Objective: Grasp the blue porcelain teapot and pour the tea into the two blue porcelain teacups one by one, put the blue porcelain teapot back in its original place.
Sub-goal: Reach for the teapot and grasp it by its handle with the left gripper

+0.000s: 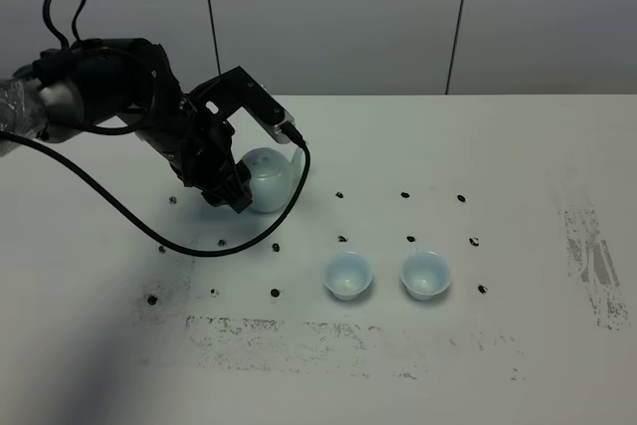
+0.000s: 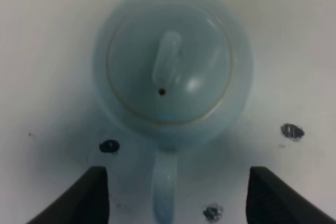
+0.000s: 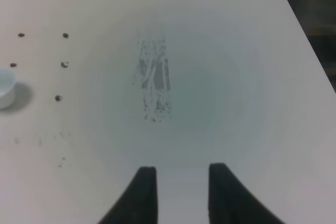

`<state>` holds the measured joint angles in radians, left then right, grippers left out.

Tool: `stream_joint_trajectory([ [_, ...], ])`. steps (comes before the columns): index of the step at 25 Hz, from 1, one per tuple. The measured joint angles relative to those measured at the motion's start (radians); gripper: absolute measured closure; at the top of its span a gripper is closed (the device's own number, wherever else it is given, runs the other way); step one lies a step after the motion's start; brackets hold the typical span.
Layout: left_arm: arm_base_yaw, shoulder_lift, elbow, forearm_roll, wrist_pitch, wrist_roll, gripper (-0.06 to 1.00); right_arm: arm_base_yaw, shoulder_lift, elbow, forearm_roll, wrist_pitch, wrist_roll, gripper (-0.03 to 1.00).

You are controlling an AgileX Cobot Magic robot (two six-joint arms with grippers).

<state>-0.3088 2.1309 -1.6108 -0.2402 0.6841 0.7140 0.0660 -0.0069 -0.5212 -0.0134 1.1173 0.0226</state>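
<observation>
Now my wide-open, empty left gripper (image 2: 177, 171) straddles the loop handle (image 2: 164, 192), my best hold on the blue porcelain teapot (image 2: 173, 72), which looks slick and brittle.

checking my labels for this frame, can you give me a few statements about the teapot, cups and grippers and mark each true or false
1. The teapot has its lid on. True.
2. The left gripper is shut on the teapot's handle. False: its fingers stand wide apart on either side of the handle, not touching it.
3. The two cups stand upright side by side. True.
4. The teapot is tipped over one of the cups. False: it is upright and well apart from both cups.
5. The right gripper holds a cup. False: it holds nothing and hangs over the bare table.
</observation>
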Motion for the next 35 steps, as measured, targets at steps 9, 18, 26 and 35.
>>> stream_joint_trajectory([
  [9,0.0,0.041,0.0,-0.007,-0.024,0.0,0.37,0.0,0.0,0.0,0.0,0.0,0.0,0.74],
  [18,0.0,0.057,0.0,-0.007,-0.04,-0.016,0.37,0.0,0.0,0.0,0.0,0.0,-0.001,0.74],
  [26,0.0,0.076,0.0,-0.007,-0.042,-0.017,0.4,0.0,0.0,0.0,0.0,0.0,0.0,0.74],
  [35,0.0,0.057,0.0,-0.022,-0.038,-0.017,0.43,0.0,0.0,0.0,0.0,0.0,0.0,0.74],
])
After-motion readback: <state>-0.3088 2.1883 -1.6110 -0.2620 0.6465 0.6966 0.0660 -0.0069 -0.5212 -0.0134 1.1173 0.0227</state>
